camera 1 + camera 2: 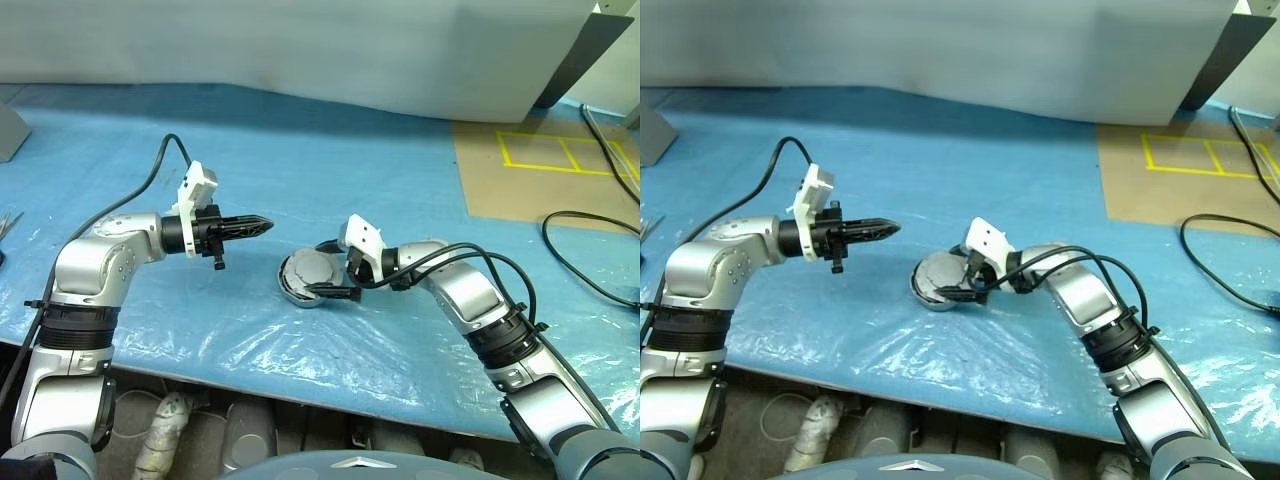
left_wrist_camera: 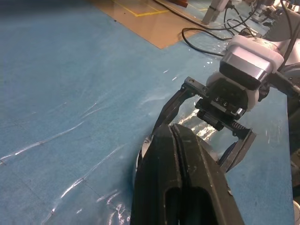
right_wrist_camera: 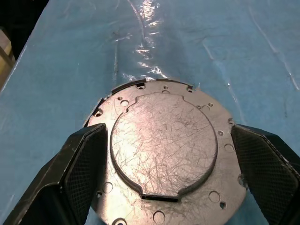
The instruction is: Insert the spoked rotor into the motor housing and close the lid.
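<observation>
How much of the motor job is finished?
Nearly all, it seems. The round grey metal lid already sits plain side up on the housing, hiding the rotor. The right tool straddles it, fingers wide. The left tool is shut, off to the side. Left: checking the lid is seated.

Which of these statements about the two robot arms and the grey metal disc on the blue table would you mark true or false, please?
1. The right gripper has its fingers spread either side of the grey disc. True.
2. The left gripper holds the disc. False: it is shut, empty and apart from it.
3. The disc shows its plain scratched face. True.
4. The disc lies on the brown floor patch. False: it rests on the blue table.
</observation>
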You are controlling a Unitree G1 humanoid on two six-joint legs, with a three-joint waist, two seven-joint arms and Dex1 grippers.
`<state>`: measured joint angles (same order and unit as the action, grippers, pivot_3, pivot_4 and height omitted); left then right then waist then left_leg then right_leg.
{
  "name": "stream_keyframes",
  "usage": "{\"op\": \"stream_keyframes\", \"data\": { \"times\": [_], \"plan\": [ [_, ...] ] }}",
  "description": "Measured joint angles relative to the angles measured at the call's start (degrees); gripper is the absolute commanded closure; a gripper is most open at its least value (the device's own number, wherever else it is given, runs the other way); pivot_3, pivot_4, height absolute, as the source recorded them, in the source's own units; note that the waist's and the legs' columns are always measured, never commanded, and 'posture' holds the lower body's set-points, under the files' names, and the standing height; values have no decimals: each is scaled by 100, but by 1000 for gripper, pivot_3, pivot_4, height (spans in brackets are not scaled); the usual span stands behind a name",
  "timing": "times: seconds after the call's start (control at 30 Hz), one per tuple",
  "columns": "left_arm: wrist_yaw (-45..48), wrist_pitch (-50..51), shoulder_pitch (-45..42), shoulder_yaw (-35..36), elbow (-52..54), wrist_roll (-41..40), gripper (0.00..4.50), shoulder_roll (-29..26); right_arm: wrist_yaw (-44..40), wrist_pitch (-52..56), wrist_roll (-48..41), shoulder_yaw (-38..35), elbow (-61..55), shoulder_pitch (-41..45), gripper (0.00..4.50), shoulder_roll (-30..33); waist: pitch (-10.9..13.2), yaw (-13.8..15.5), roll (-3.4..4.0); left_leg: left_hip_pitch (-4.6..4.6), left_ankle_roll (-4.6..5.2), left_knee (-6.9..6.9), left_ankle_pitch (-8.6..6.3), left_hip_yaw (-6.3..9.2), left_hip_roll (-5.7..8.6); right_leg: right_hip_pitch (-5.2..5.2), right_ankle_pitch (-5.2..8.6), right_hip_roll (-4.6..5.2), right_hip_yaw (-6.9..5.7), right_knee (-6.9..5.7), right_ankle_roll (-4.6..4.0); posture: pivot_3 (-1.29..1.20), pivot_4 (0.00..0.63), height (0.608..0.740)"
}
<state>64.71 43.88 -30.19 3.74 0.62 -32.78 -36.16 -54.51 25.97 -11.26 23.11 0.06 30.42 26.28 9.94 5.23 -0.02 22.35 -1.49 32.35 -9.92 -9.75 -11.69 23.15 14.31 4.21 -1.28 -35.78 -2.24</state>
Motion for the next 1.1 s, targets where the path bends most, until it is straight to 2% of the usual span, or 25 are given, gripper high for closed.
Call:
{"op": "stream_keyframes", "data": {
  "times": [0.07, 0.13, 0.23, 0.37, 0.7, 1.1],
  "plan": [
    [-36, 43, 12, 11, 30, -29, 4500, 0, -23, -154, 72, 21, 79, -1, 206, -13, 0, 0, 0, -15, 0, 0, 0, 0, -2, -14, 1, 0, 1, 1, -1, 0, 150, 740],
    [-65, 68, 64, 15, 97, -82, 4500, -25, -45, -316, 166, 42, 124, -8, 633, -14, 0, -4, 0, -26, 0, -1, -1, -1, -4, -22, 1, 0, 5, 2, -1, 0, 150, 740],
    [-135, 128, 140, 38, 138, -129, 4500, -69, -143, -346, 186, 43, 75, -51, 1502, -24, 0, -4, 0, -28, 1, 0, -1, -1, -6, -23, 1, 0, 6, 1, -2, 0, 150, 740],
    [-219, 142, 196, 53, 218, -196, 4500, -68, -152, -293, 235, 35, 58, -37, 1524, -59, 0, -5, 0, -28, 1, 4, 0, -2, -6, -24, 1, 1, 9, 1, -2, 0, 150, 740],
    [-428, 77, 224, 53, 216, -201, 4500, -26, -25, 787, -16, -200, 51, 210, 1524, -601, 0, -132, 0, -23, 1, 1, 0, -2, -3, -18, 2, -4, 7, 2, -3, 0, 150, 740],
    [-473, -95, 223, 49, 64, -194, 4500, 35, 296, 995, 198, -143, -26, 241, 1524, -707, 0, -129, 0, -27, 1, 4, 0, -2, -4, -20, 1, -3, 10, -1, -2, 0, 150, 740]
  ]
}}
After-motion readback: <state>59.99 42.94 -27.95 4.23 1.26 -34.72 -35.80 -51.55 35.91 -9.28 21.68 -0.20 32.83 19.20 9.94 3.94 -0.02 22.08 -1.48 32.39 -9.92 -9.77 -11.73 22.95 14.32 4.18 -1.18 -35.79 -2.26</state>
